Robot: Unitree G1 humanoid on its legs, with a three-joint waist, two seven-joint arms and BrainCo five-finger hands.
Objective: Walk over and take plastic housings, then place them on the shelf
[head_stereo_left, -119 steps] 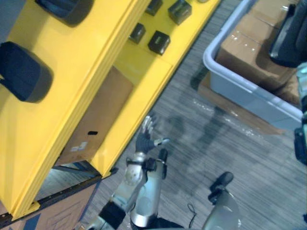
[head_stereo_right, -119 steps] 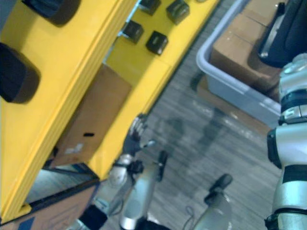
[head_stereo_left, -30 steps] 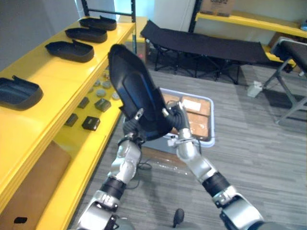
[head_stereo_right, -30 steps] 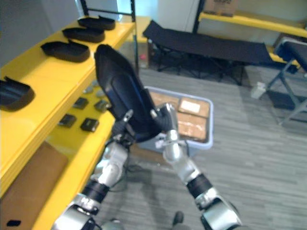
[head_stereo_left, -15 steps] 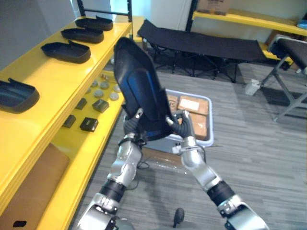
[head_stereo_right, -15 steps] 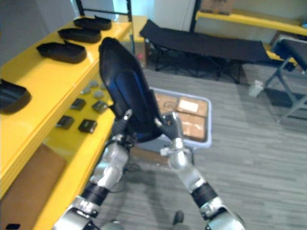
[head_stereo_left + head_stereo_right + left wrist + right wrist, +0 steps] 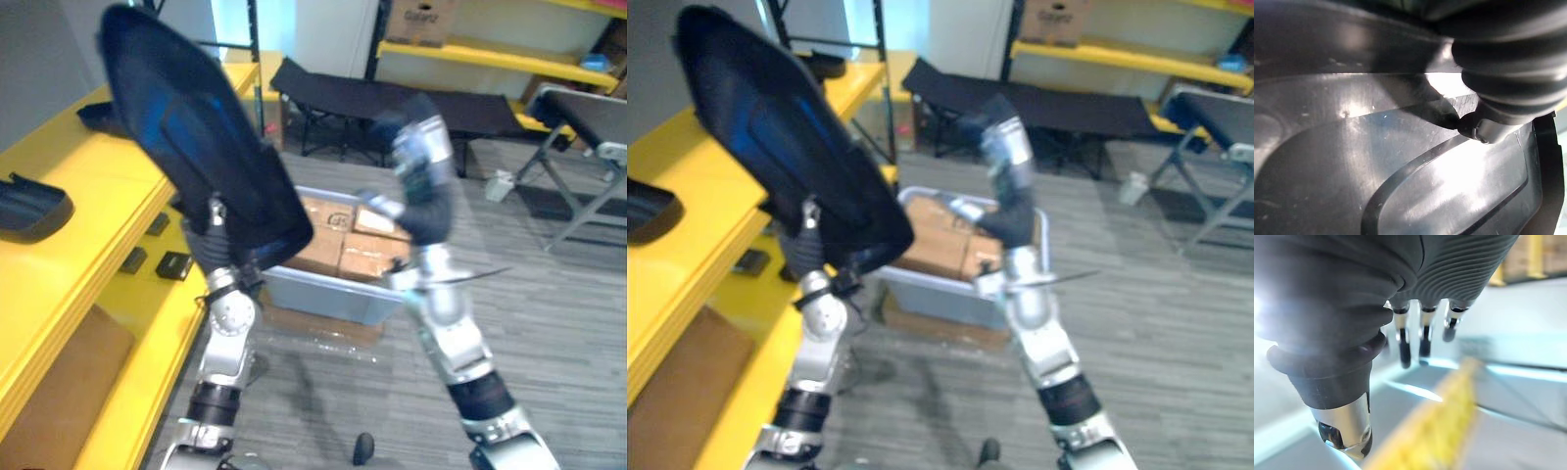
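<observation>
The left robot hand is holding a big black plastic housing up high, beside the yellow shelf. Its thumb is pressing on the housing's shiny black side. The right robot hand is up in the air, apart from the housing, its fingers hanging loose and holding nothing. A second housing is lying on the shelf. A grey bin with boxes is sitting on the floor.
</observation>
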